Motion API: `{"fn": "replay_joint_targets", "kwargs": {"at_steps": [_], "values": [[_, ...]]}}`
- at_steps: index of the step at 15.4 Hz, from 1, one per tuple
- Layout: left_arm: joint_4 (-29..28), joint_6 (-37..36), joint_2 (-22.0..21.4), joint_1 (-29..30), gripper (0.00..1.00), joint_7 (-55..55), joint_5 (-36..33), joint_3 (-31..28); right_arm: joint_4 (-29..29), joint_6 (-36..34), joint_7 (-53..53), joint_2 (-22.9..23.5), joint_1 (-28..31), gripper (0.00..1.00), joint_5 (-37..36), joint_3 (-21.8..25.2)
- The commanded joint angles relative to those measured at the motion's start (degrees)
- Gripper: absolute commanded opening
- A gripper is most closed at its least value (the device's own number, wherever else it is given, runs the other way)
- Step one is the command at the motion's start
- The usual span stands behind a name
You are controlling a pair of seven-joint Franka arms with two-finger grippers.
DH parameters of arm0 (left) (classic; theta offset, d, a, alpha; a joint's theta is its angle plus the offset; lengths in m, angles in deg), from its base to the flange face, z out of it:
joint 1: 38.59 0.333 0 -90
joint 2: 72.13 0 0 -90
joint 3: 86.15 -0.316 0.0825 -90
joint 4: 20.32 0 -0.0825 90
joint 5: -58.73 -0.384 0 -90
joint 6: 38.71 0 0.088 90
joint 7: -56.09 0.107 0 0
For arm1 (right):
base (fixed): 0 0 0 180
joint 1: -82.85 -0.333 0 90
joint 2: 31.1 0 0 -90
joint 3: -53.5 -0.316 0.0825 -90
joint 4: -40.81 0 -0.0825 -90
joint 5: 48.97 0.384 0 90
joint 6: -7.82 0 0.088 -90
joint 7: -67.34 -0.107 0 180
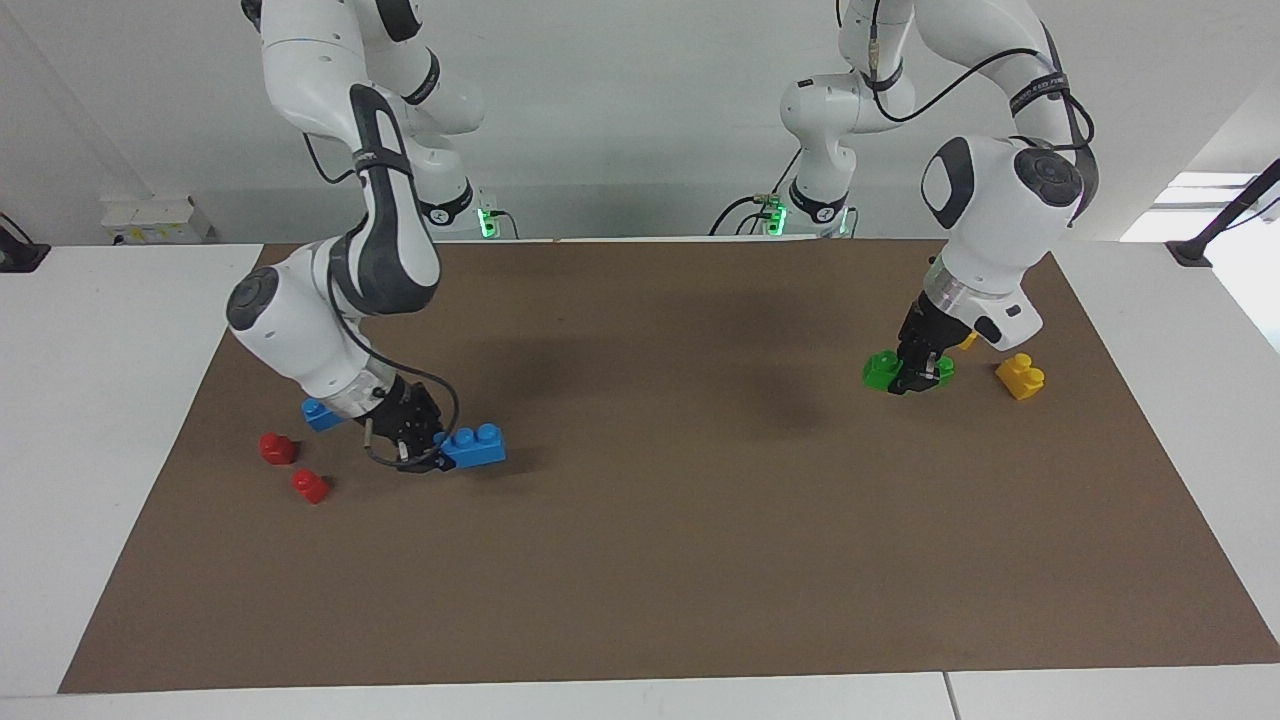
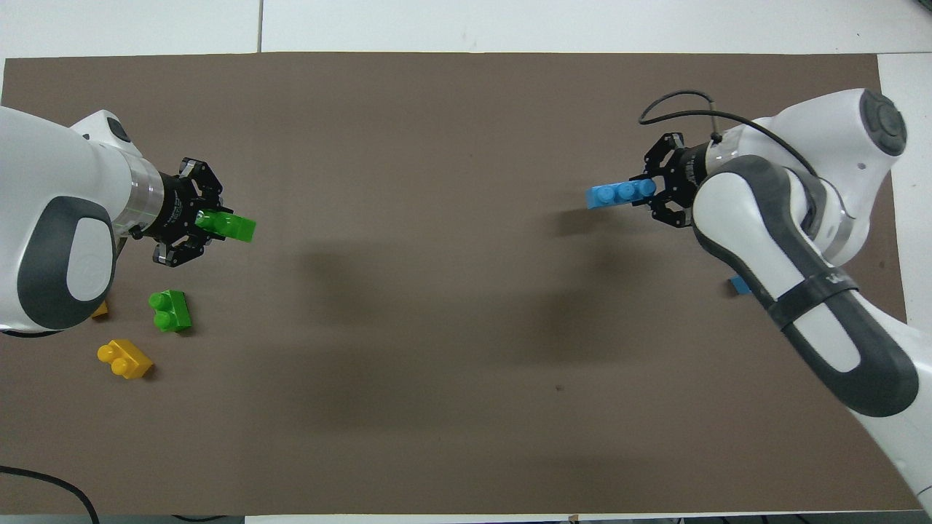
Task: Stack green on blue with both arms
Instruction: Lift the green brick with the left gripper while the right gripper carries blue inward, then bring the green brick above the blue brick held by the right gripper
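Observation:
My left gripper [image 1: 912, 380] is shut on a green two-stud brick [image 1: 881, 370] and holds it well above the brown mat at the left arm's end; both show in the overhead view, the gripper [image 2: 207, 223] and the brick [image 2: 233, 227]. The second green brick [image 2: 170, 311] lies on the mat nearer to the robots. My right gripper [image 1: 425, 450] is shut on a blue three-stud brick [image 1: 476, 446], low over the mat at the right arm's end; the overhead view shows the gripper [image 2: 648, 191] and brick [image 2: 617, 195]. The second blue brick [image 1: 320, 413] lies partly hidden by the right arm.
Two small red bricks [image 1: 277, 448] [image 1: 310, 486] lie on the mat [image 1: 640, 580] at the right arm's end. A yellow brick [image 1: 1020, 377] lies beside the left gripper; another yellow one [image 2: 100, 310] peeks out under the left arm.

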Motion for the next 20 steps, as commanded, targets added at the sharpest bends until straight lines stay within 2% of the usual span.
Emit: {"fn": "replay_joint_targets", "kwargs": {"at_steps": [1, 3, 5, 8, 12, 17, 20], "values": [[-0.1, -3.3, -2.6, -0.5, 0.00, -1.8, 0.8, -0.2, -0.4, 0.7, -8.7, -0.5, -3.0, 0.00, 1.2, 0.2], [-0.2, -4.5, -3.8, -1.3, 0.00, -2.2, 0.9, -0.3, -1.2, 1.8, -15.1, -0.6, -6.5, 0.00, 1.2, 0.2], [-0.2, -4.9, -4.4, -2.1, 0.00, -5.3, 0.9, -0.3, -3.9, 6.5, -18.3, -1.0, -10.9, 0.00, 1.2, 0.3], [-0.3, -5.0, -4.7, -4.9, 0.00, -10.2, 0.9, -0.2, -4.6, 10.0, -23.6, -0.4, -14.5, 0.00, 1.1, 0.3], [-0.4, -4.9, -4.8, -10.7, 0.00, -19.3, 0.8, -0.3, -5.9, 14.3, -25.0, 1.4, -19.5, 0.00, 0.1, 0.5], [-1.4, -3.0, -5.2, -16.6, 0.00, -26.3, 0.6, -0.2, -7.4, 16.6, -24.9, 1.6, -20.5, 0.00, -0.5, 0.4], [-3.1, 2.1, -4.2, -21.0, 0.00, -32.7, 0.3, -0.3, -10.0, 19.5, -24.4, 1.6, -20.6, 0.00, -0.7, 0.5]]}}
